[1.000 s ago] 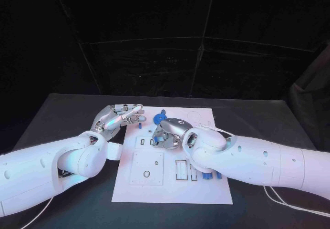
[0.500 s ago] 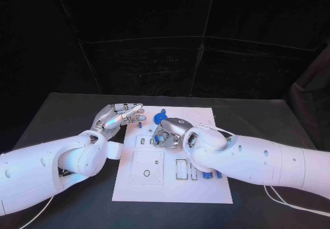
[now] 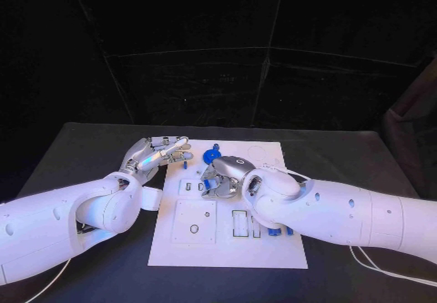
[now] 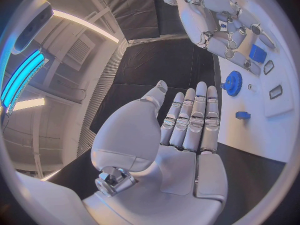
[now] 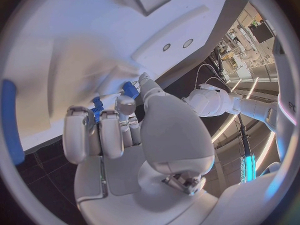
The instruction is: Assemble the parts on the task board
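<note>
White task board [image 3: 218, 243] mid black table [image 3: 82, 145], right hand [image 3: 221, 178] curled over board centre, fingers pinching small blue part [image 5: 130, 89], left hand [image 3: 156, 153] flat, fingers straight, holding nothing, at board's far-left edge, blue gear [image 4: 233, 82] nr it.

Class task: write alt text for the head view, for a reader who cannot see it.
Two white robot arms reach over a white task board on a black table. The right hand holds a blue part above the board; the left hand hovers open beside a blue gear.
</note>
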